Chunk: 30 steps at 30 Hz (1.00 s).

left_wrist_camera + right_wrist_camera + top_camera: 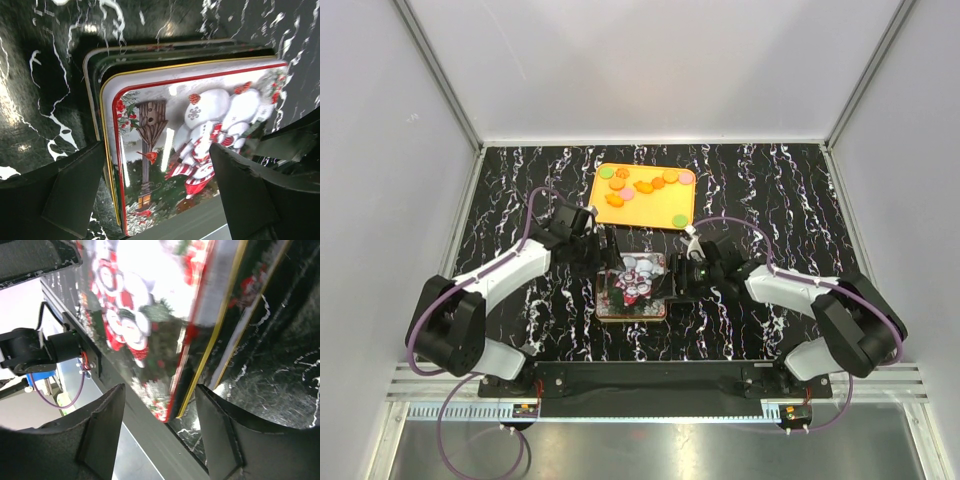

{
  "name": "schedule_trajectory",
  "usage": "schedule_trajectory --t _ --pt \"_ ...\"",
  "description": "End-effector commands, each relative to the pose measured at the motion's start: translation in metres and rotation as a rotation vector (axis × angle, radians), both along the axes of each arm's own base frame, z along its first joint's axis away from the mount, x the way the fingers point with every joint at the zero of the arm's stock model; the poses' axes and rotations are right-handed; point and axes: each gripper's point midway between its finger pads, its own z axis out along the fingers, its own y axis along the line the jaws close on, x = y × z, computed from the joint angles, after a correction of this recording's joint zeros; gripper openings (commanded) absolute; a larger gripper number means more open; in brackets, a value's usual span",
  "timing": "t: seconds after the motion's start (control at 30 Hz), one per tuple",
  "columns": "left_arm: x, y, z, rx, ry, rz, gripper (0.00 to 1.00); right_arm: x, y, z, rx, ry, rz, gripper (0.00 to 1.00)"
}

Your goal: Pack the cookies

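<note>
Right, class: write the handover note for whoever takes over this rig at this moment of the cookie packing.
Left gripper: open, above the lid, holding nothing.
Right gripper: open, with a finger on either side of the lid's edge, no grip seen.
Cookies: all those in view lie on the orange tray, beyond the tin.
Tin: between the two grippers. The lid sits askew on it, so the inside is hidden.
Done: no cookie seen packed.
Left: probably clear the lid, move the cookies into the tin, then close it.
</note>
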Motion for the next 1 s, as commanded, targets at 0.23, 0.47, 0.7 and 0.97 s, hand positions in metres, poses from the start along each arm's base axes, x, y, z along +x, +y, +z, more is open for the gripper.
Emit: schedule_trajectory --t 0.23,0.47,0.7,0.97 --pt "-0.014 -0.004 -0.023 -0.019 0.045 -0.030 0.94 -0.001 0.002 -0.030 -0.009 0.060 -0.036 0.66" --pt "-0.003 -0.003 -0.006 -0.004 0.018 -0.040 0.97 0.010 -0.007 0.002 -0.064 -0.031 -0.063 0.73" --pt "0.007 -0.005 0.006 0.015 0.029 -0.062 0.95 0.017 0.002 0.010 -0.055 -0.023 -0.038 0.72" --pt "0.019 -0.004 0.006 0.053 0.048 -0.077 0.89 0.034 0.006 0.005 -0.104 -0.031 -0.055 0.65"
